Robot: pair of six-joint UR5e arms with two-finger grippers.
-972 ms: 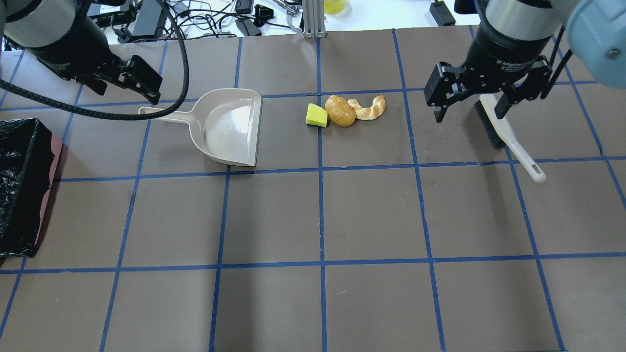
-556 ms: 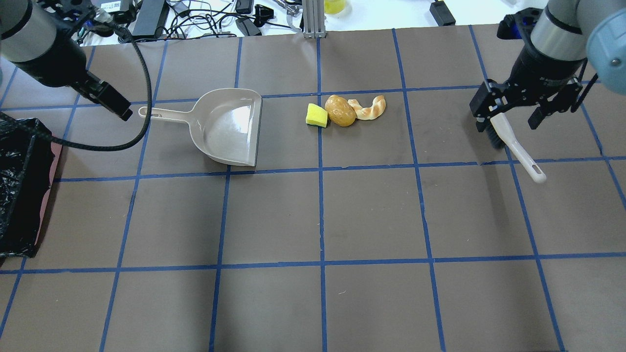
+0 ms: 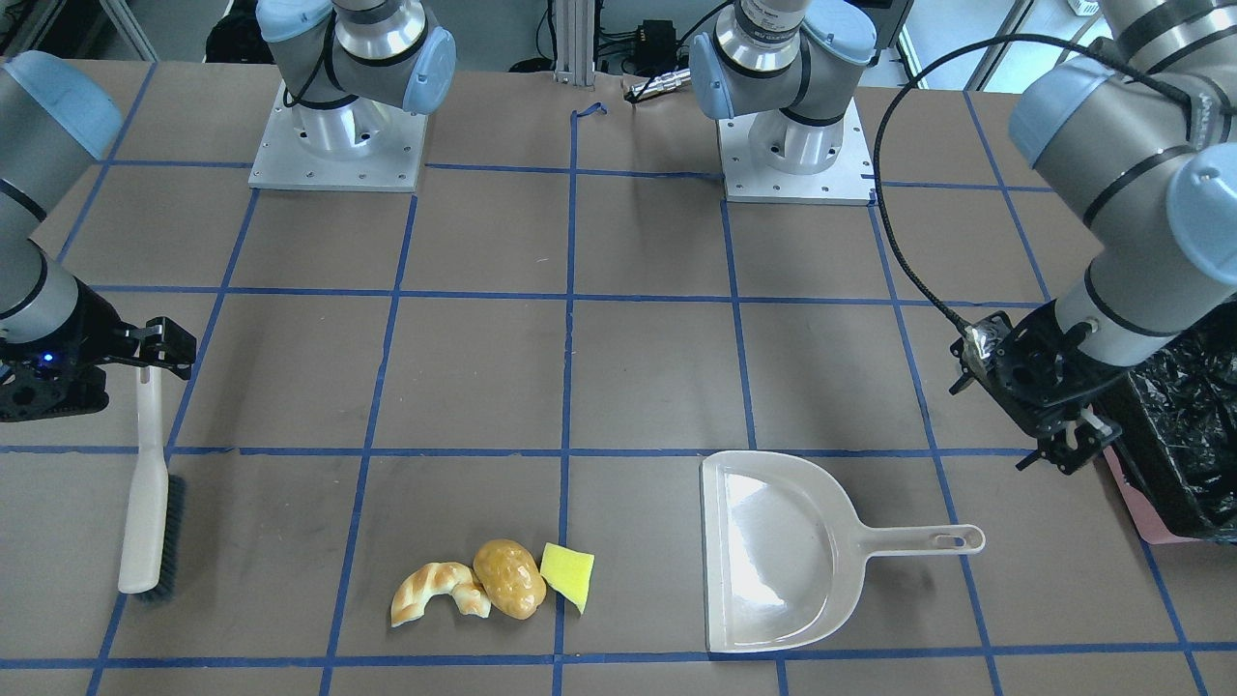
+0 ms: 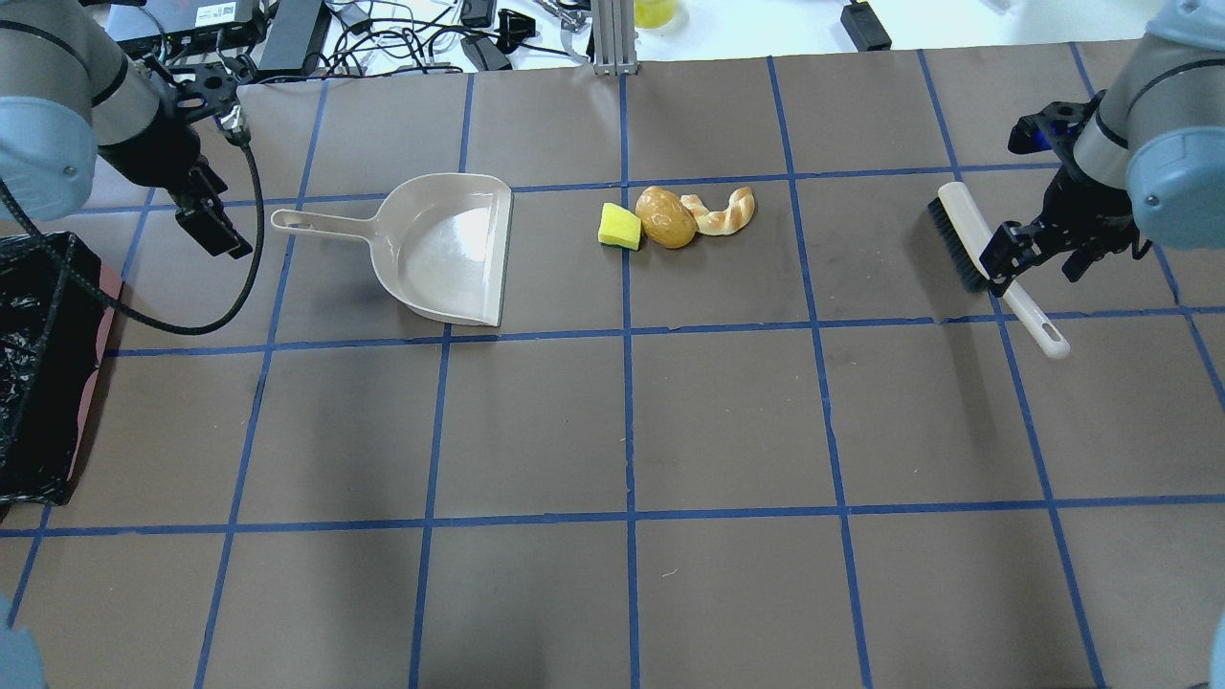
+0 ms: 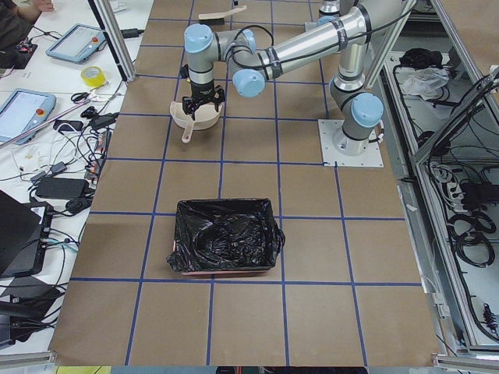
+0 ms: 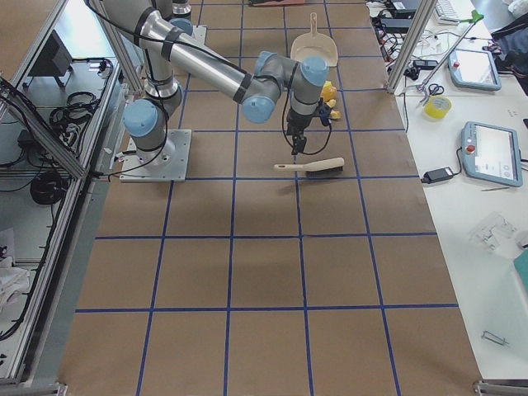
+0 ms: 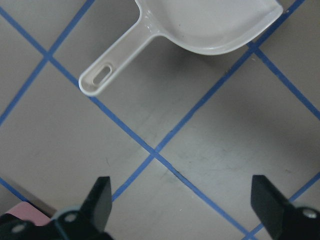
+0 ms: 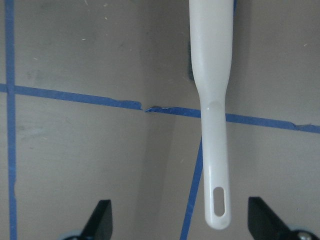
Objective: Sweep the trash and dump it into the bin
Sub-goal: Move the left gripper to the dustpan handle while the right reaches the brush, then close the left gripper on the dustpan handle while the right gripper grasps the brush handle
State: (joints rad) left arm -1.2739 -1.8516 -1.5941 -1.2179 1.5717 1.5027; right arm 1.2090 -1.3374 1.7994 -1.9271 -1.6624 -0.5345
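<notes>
The trash lies together at the table's far middle: a yellow-green wedge, a brown potato-like lump and a curved pastry piece. The beige dustpan lies to their left, mouth toward them. The black-lined pink bin stands at the left edge. My left gripper is open and empty, just off the end of the dustpan handle. My right gripper is open over the white brush, its handle still well below the fingers.
The brown paper table carries a blue tape grid. Cables and devices crowd the far edge. A black cable hangs from my left wrist near the bin. The two arm bases stand at the robot's side.
Both grippers have come down toward the table. The right one moved from the brush head along to the handle. The left one moved to beside the dustpan handle's end.
</notes>
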